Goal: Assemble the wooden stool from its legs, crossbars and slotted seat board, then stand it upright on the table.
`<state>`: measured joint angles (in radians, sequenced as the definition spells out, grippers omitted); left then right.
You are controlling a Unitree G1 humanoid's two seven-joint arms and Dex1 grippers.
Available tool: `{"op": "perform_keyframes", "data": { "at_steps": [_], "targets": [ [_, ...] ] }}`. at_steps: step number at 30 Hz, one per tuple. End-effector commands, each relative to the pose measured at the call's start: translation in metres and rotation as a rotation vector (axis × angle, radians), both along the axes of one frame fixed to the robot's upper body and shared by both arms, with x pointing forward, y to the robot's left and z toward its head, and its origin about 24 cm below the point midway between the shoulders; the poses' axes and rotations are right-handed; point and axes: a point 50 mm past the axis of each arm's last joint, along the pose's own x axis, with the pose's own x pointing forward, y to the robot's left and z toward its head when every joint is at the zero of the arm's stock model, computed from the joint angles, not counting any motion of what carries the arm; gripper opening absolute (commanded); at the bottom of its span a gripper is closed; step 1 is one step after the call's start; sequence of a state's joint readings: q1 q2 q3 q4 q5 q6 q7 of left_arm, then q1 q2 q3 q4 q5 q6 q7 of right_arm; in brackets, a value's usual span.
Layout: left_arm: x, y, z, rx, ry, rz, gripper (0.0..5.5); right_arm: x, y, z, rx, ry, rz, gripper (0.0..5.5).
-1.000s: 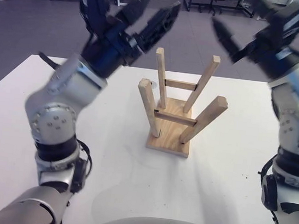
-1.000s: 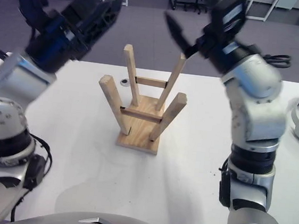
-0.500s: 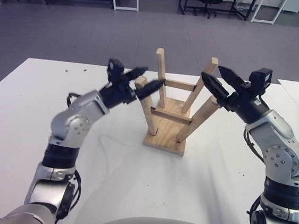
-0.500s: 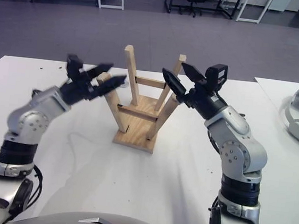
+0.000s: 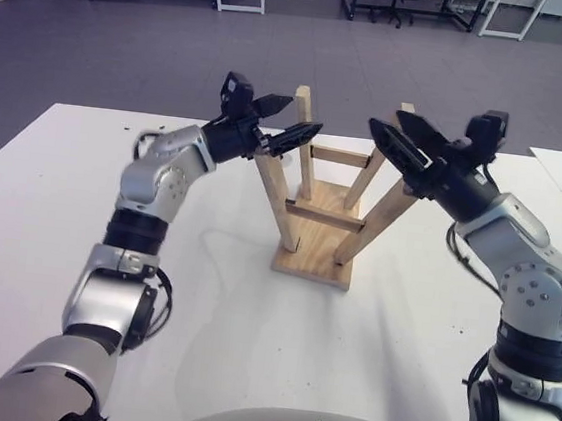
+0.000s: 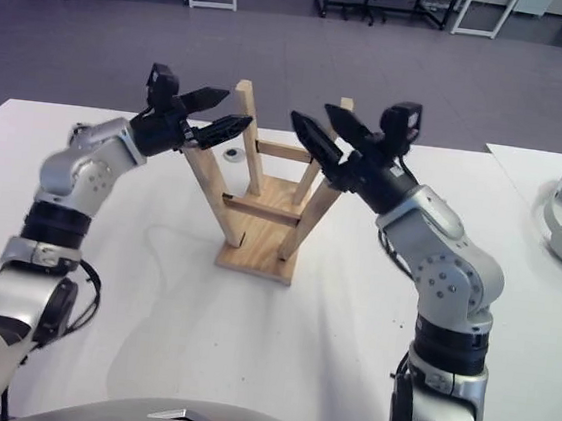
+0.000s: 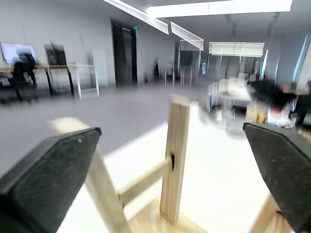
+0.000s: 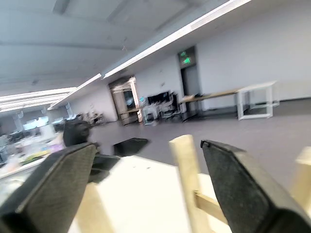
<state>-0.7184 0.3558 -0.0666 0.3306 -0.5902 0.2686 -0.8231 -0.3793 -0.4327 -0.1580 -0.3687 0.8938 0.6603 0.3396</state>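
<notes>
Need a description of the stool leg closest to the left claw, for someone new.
On the white table, the wooden stool sits upside down. It is the near leg on the robot's left, its top right by the open left claw. It leans left; the other near leg leans right.

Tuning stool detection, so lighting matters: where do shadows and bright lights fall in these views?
Left eye view: a faint, soft shadow lies on the white table left of the upturned stool, no hard edges. Left wrist view: bright ceiling light strips glare overhead. Right wrist view: a long light strip crosses the ceiling.
</notes>
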Motion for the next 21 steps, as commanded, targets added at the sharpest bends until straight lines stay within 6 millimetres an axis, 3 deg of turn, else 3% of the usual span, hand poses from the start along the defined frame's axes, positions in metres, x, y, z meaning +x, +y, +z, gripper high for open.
{"op": "perform_keyframes", "data": {
  "at_steps": [1, 5, 7, 9, 12, 14, 17, 18, 20, 21],
  "targets": [
    [-0.021, -0.013, -0.043, 0.035, 0.118, -0.083, 5.37, 0.001, -0.001, -0.039, -0.022, 0.196, -0.017, 4.03],
    [-0.007, -0.01, 0.012, -0.138, 0.023, -0.035, 5.37, 0.002, -0.001, -0.008, 0.048, 0.089, 0.043, 4.03],
    [-0.007, 0.0, 0.061, -0.237, -0.089, -0.029, 5.37, 0.007, -0.008, 0.036, 0.15, -0.071, 0.059, 4.03],
    [-0.009, 0.011, 0.094, -0.285, -0.17, -0.012, 5.37, 0.004, -0.015, 0.07, 0.234, -0.191, 0.087, 4.03],
    [-0.022, 0.021, 0.117, -0.285, -0.245, -0.005, 5.37, 0.0, -0.018, 0.085, 0.265, -0.247, 0.103, 4.03],
    [-0.035, 0.022, 0.105, -0.243, -0.229, -0.018, 5.37, -0.003, -0.013, 0.065, 0.21, -0.178, 0.108, 4.03],
    [-0.037, 0.016, 0.024, -0.134, 0.0, 0.022, 5.37, -0.005, -0.008, -0.007, 0.053, 0.064, 0.025, 4.03],
    [-0.036, 0.015, 0.001, -0.12, 0.074, 0.045, 5.37, -0.006, -0.008, -0.022, 0.018, 0.104, 0.005, 4.03],
    [-0.028, 0.017, -0.035, -0.099, 0.183, 0.097, 5.37, -0.006, -0.007, -0.032, 0.005, 0.124, -0.004, 4.03],
    [-0.024, 0.019, -0.042, -0.101, 0.209, 0.121, 5.37, -0.004, -0.006, -0.03, 0.007, 0.117, -0.001, 4.03]
  ]
}}
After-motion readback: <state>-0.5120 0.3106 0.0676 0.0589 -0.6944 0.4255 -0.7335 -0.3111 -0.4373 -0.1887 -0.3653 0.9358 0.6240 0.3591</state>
